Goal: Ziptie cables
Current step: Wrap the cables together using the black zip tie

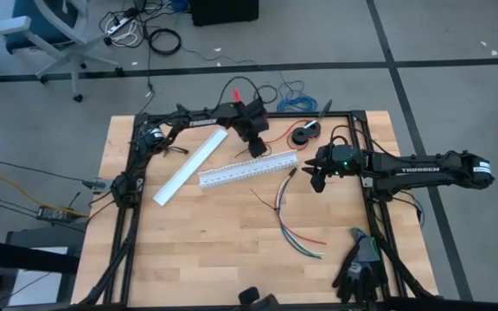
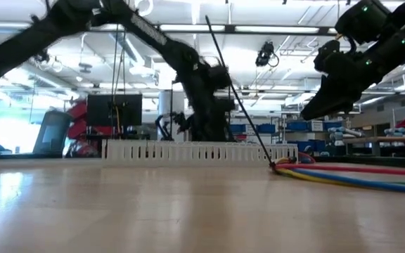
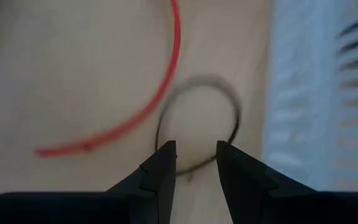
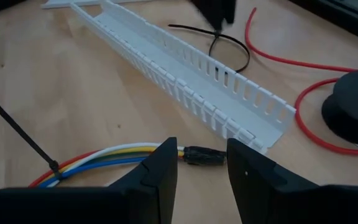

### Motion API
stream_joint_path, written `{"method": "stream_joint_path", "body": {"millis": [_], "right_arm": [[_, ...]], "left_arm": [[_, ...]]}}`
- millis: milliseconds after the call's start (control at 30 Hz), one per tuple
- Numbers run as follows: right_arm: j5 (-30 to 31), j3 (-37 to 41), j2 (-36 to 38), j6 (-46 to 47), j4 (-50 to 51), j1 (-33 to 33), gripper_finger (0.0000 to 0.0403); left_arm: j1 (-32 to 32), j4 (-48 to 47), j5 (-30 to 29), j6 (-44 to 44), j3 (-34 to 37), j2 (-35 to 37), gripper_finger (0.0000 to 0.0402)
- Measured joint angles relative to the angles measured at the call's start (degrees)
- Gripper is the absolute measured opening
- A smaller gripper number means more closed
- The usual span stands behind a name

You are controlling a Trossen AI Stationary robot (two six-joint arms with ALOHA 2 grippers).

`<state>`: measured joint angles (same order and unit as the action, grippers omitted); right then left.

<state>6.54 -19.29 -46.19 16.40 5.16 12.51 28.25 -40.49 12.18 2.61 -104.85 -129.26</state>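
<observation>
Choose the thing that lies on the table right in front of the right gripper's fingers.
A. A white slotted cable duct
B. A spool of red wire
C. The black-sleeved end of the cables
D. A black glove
C: the right wrist view shows the right gripper with the cables ending in their black sleeve between its fingers.

Two black jointed arms are seen, each lettered "TROSSEN" in white; a green light is shown on the right black two-fingered claw [image 1: 318, 179].

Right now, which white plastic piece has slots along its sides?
The slotted cable duct beside the cables; the other white piece, the plain flat strip, has none.
</observation>
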Motion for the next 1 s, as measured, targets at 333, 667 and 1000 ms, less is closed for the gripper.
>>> {"method": "stream_joint_path", "body": {"millis": [333,667,1000], "right_arm": [[-0.54,0.0,0.0,-0.04,-0.05,0.0,0.0126],[-0.54,0.0,-0.02,-0.66,-0.15,-0.02,0.0126],[-0.73,0.0,-0.02,-1.57,0.12,-0.01,0.0126]], "left_arm": [[-0.87,-0.4,-3.82,-7.58,-0.25,-0.69,0.0121],[-0.94,5.79,-2.14,-7.66,-0.47,-0.3,0.0121],[2.22,1.14,2.67,-3.54,-1.37,-0.08,0.0121]]}}
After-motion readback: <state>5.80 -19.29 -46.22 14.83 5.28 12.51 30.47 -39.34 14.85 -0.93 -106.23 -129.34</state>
